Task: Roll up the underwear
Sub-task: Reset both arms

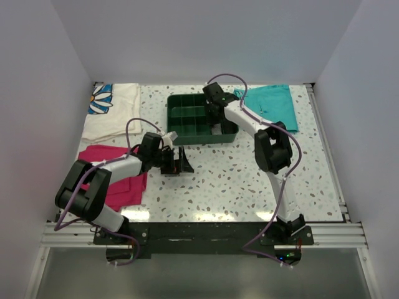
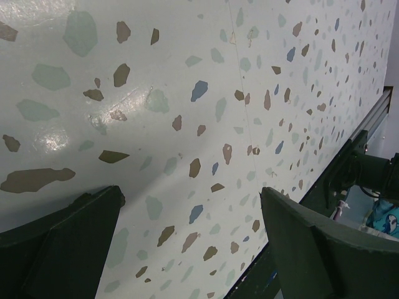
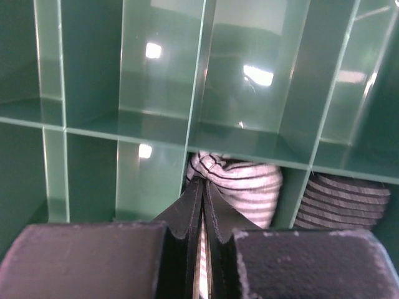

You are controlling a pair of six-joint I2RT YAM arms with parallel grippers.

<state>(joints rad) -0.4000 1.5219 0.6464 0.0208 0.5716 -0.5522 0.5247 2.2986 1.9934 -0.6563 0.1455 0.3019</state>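
The underwear (image 3: 246, 185), a rolled bundle of grey-and-white striped cloth, sits in a near compartment of the green tray (image 3: 156, 93). My right gripper (image 3: 202, 180) is shut on it, and a strip of striped cloth shows between the fingers. From the top view, the right gripper (image 1: 218, 124) reaches down into the tray (image 1: 187, 118) at its right side. Just above the bare table, left of centre, my left gripper (image 1: 182, 166) stands open with nothing between its fingers (image 2: 293, 230).
A second striped bundle (image 3: 346, 202) fills the compartment to the right. Teal shorts (image 1: 271, 103) lie at the back right, a magenta cloth (image 1: 118, 174) at the left under the left arm, and a white flowered cloth (image 1: 112, 109) at the back left.
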